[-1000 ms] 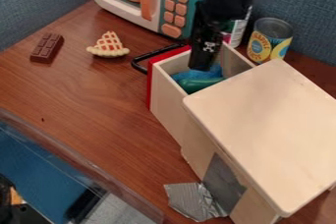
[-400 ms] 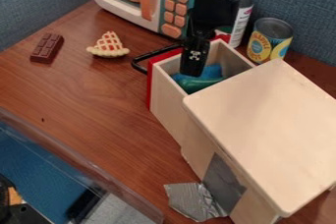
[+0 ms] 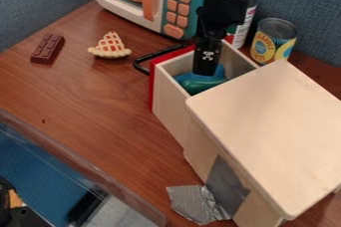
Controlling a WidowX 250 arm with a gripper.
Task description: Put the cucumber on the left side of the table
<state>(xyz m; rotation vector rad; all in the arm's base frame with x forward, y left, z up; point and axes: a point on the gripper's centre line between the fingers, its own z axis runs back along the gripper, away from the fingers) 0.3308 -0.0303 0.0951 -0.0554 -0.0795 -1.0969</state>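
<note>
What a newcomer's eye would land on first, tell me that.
Probably the big pale wooden box on the right, its red-fronted drawer open toward the upper middle. Next, the black gripper, hanging over that drawer, and the teal-and-white toy microwave at the top.

Brown table (image 3: 86, 101); drawer front (image 3: 156, 85) red; gripper black (image 3: 207, 62).Brown table (image 3: 86, 101); red drawer front (image 3: 156, 85); black gripper (image 3: 207, 62).

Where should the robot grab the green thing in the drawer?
I'd try the middle of the part that shows, from straight above, pinching across its long sides. The green thing looks long and rounded, and the wooden drawer has walls that would block a sideways grab.
</note>
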